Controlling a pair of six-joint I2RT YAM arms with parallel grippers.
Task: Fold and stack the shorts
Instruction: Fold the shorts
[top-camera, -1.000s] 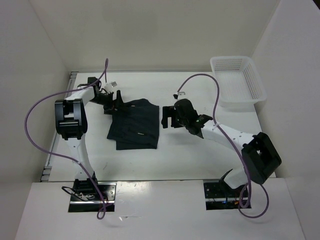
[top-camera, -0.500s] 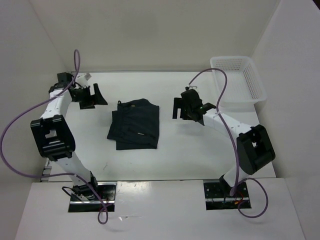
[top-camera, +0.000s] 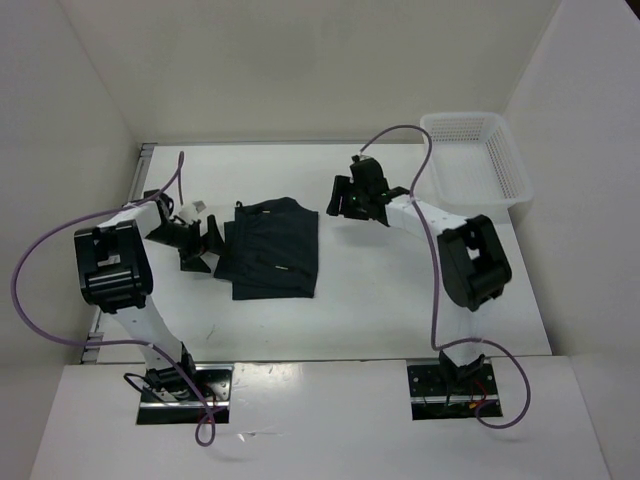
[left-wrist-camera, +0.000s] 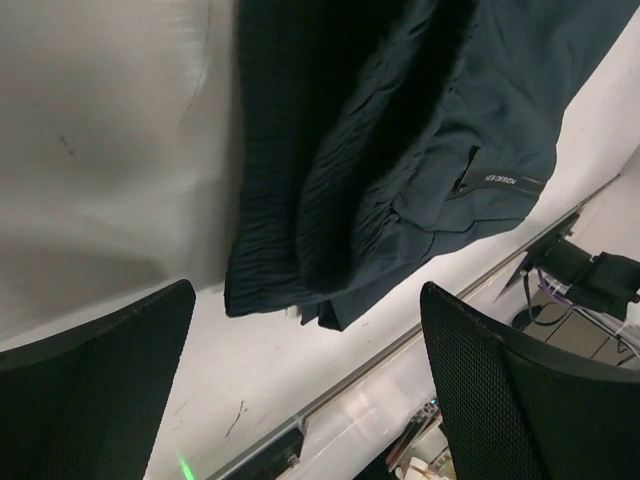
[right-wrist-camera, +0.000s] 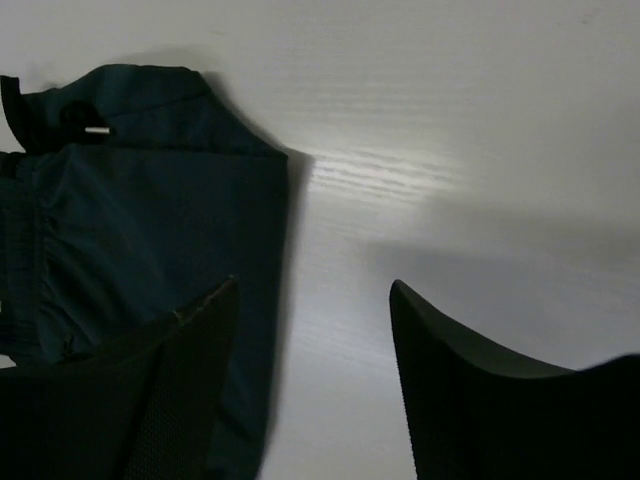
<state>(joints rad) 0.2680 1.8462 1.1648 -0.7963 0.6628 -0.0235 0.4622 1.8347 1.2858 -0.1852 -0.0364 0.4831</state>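
The dark navy shorts lie folded into a rectangle on the white table, left of centre. My left gripper is open and empty, just left of the shorts' left edge. In the left wrist view the gathered waistband lies ahead of the open fingers. My right gripper is open and empty, just right of the shorts' far right corner. The right wrist view shows that corner of the shorts by the left finger, with bare table between the jaws.
A white plastic mesh basket stands at the far right corner of the table. White walls close in the table on the left, back and right. The arm bases and purple cables sit along the near edge.
My left gripper has moved toward the near side, beside the shorts' left edge. My right gripper has moved toward the shorts' far right corner. The shorts have not moved.
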